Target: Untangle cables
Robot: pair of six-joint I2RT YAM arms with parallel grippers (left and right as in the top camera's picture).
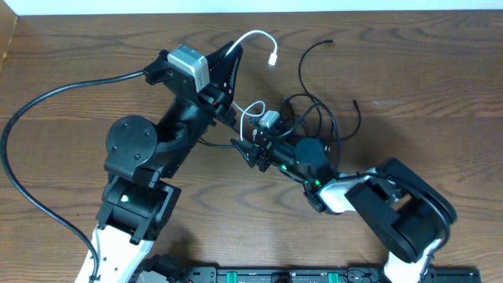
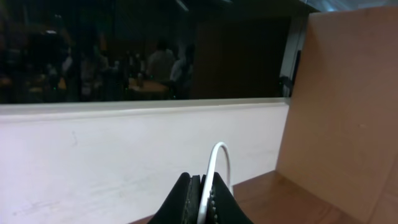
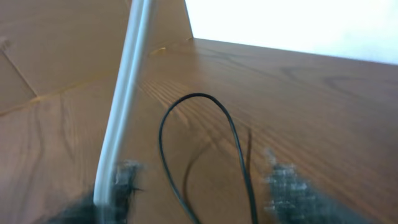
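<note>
Two grippers: both work over the middle of the tabletop, the right one nearer the robot's base and the left one farther off.
Right gripper: its jaws are part-way apart. A loop of black cable lies between them, and the white cable runs past its left finger. Nothing looks pinched yet.
Risk there: closing now could catch both cords at once, and a pull would then tighten the tangle instead of freeing it.
Left gripper: it is clamped on the white cable, which arches up out of its fingertips.
Risk there: the thin cord could slip from the pinch if the arms draw apart hard, and its plug could whip about.
Black cables beyond: they loop over one another beside the right arm and may drag along.
Writing: none can be read, and no brand or label shows.
</note>
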